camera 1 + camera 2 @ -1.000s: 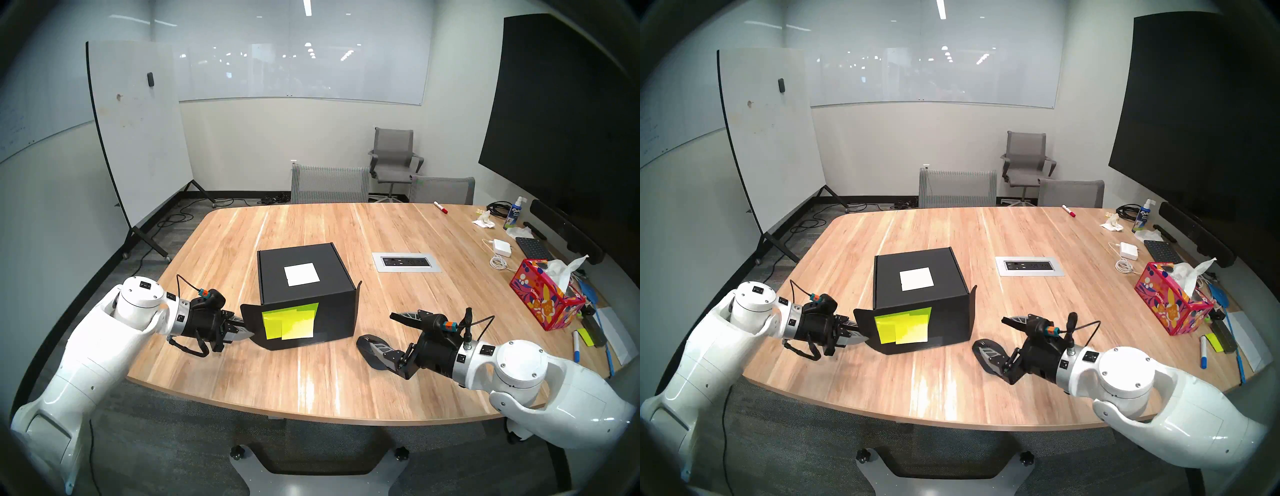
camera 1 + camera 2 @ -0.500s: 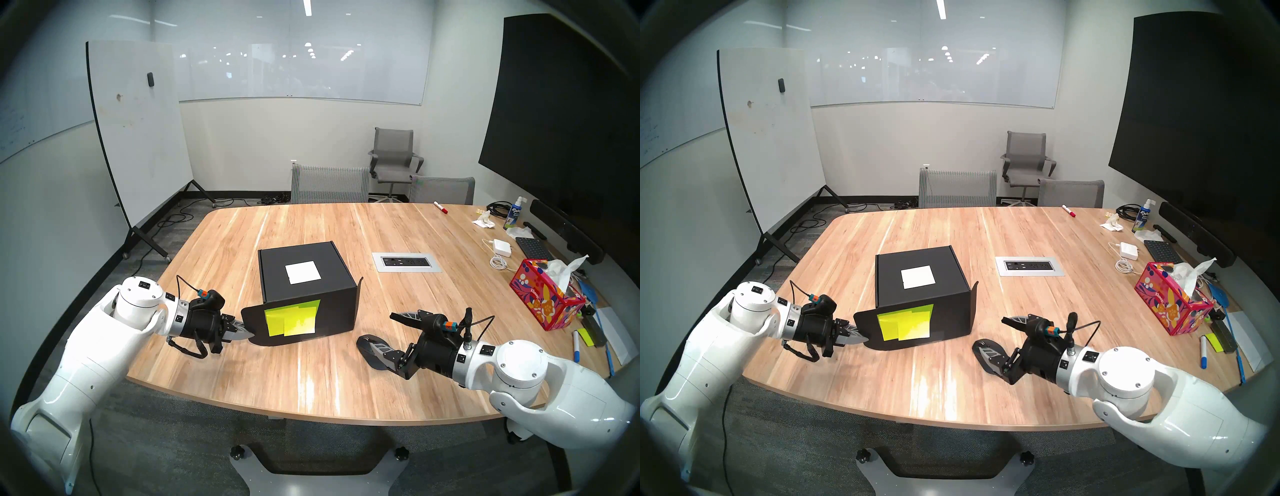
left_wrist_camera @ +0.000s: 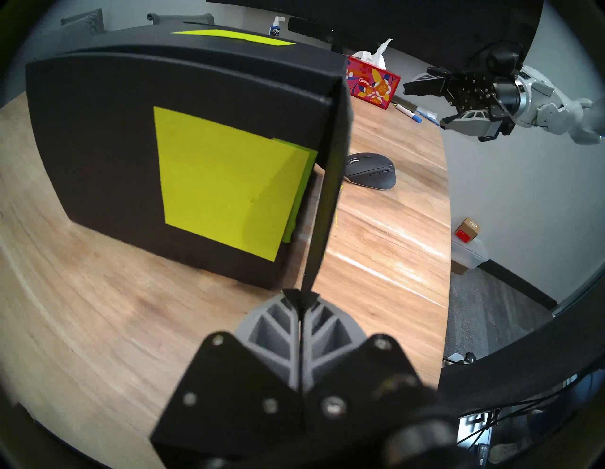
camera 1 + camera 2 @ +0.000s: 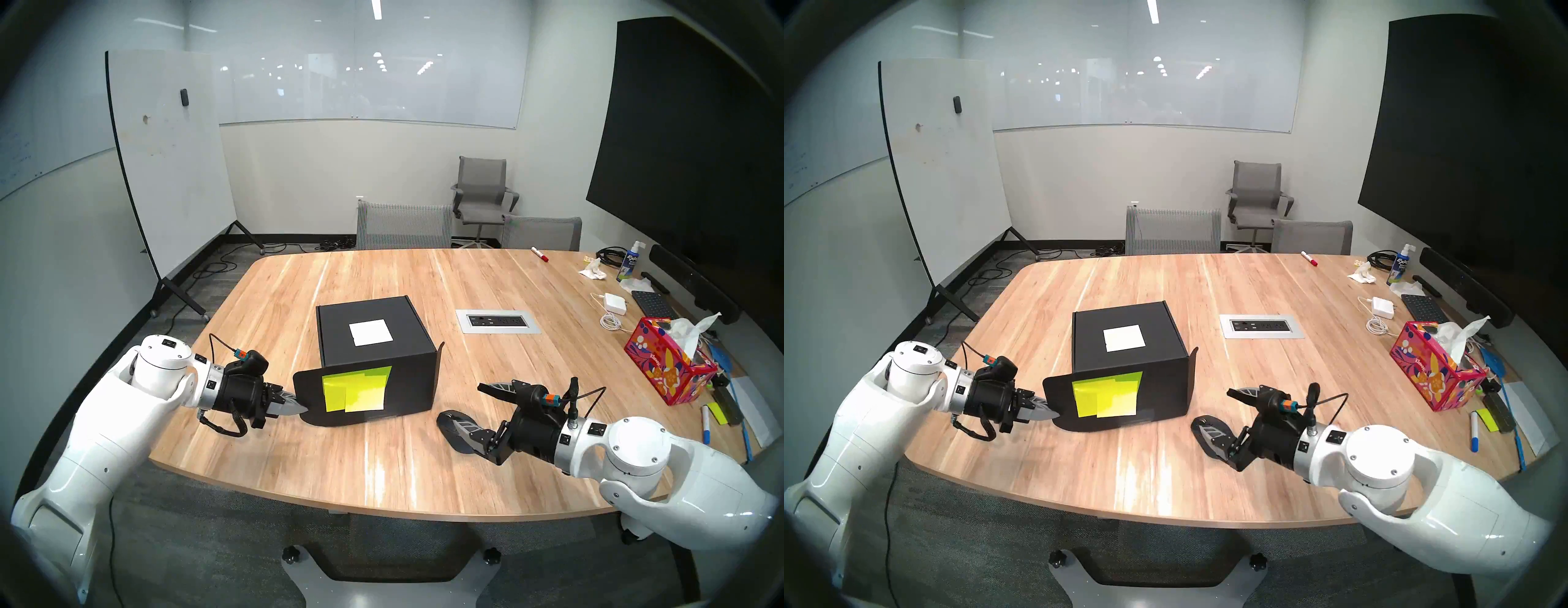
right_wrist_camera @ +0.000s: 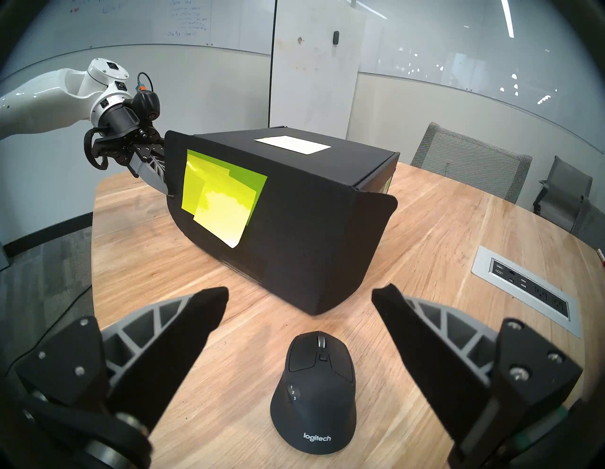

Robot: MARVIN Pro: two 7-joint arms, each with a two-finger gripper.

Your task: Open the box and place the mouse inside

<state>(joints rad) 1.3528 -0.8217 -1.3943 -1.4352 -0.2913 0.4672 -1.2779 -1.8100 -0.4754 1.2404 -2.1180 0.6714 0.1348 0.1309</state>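
While the mouse (image 5: 313, 393) lies between spread right fingers (image 5: 183, 330), untouched.

The left gripper (image 4: 302, 411) is clamped shut, aimed rightward and tilted down — the right gripper (image 4: 460, 401) is held wide open.
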